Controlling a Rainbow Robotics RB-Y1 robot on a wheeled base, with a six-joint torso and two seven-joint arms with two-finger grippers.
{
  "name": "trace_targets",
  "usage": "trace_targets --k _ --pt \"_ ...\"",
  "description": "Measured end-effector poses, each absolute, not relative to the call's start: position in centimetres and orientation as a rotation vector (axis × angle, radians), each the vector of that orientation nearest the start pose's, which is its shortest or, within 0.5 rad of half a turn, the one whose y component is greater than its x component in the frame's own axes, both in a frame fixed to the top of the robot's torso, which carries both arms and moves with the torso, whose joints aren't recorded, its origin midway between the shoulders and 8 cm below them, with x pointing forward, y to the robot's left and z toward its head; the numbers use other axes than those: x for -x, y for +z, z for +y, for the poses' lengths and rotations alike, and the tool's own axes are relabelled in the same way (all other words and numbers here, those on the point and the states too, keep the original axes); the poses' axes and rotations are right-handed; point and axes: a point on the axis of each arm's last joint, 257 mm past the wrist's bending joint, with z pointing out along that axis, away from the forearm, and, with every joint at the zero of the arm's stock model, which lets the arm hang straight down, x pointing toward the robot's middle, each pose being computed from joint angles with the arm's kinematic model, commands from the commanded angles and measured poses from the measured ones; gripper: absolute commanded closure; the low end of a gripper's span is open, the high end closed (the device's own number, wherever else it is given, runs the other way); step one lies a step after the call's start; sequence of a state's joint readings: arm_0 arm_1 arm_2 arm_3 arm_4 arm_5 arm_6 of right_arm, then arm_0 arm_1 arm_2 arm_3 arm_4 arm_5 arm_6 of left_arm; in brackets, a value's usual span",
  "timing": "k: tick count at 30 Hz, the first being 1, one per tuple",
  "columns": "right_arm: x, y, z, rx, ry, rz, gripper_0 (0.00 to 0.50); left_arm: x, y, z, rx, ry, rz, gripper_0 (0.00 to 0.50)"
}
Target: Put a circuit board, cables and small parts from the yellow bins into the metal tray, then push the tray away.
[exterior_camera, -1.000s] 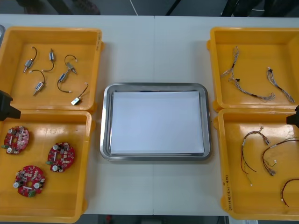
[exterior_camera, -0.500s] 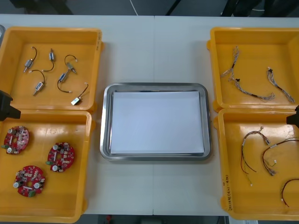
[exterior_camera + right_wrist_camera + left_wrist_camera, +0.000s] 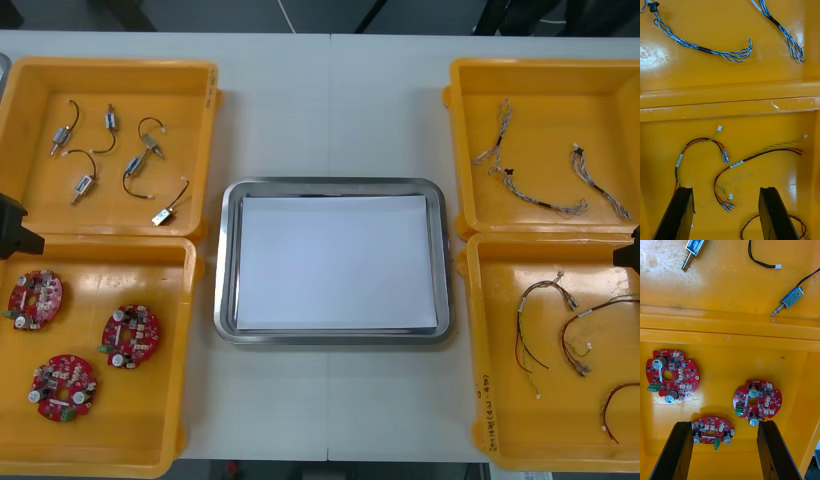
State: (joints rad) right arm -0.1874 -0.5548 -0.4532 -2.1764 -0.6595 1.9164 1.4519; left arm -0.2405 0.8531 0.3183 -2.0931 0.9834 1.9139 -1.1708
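Note:
The metal tray, white inside, lies in the middle of the table. Three round red circuit boards sit in the near left bin. My left gripper hovers open over that bin, with one board low between its fingers and two others beyond. Open as well, my right gripper hangs above the near right bin, over red and yellow cables. In the front view both grippers peek in at the table's side edges.
The far left bin holds several small metal parts with black cables. Twisted blue and white cables lie in the far right bin. Bare table surrounds the tray in front and behind.

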Motion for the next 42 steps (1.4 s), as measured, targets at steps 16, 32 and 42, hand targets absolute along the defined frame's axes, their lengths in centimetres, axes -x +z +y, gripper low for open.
trace_targets --k 16,32,42 --pt "-39.2 -16.6 -38.5 -0.108 0.022 2.569 0.0 -38.4 -14.4 37.1 0.119 -0.105 2.7 0.0" --pt "-39.0 -16.6 -39.1 -0.117 -0.008 2.572 0.0 -37.7 -15.6 37.4 0.14 -0.106 2.727 0.0" --pt "-38.4 -17.3 -39.9 -0.141 -0.037 2.589 0.0 -37.5 -16.0 37.8 0.155 -0.097 2.734 0.0"
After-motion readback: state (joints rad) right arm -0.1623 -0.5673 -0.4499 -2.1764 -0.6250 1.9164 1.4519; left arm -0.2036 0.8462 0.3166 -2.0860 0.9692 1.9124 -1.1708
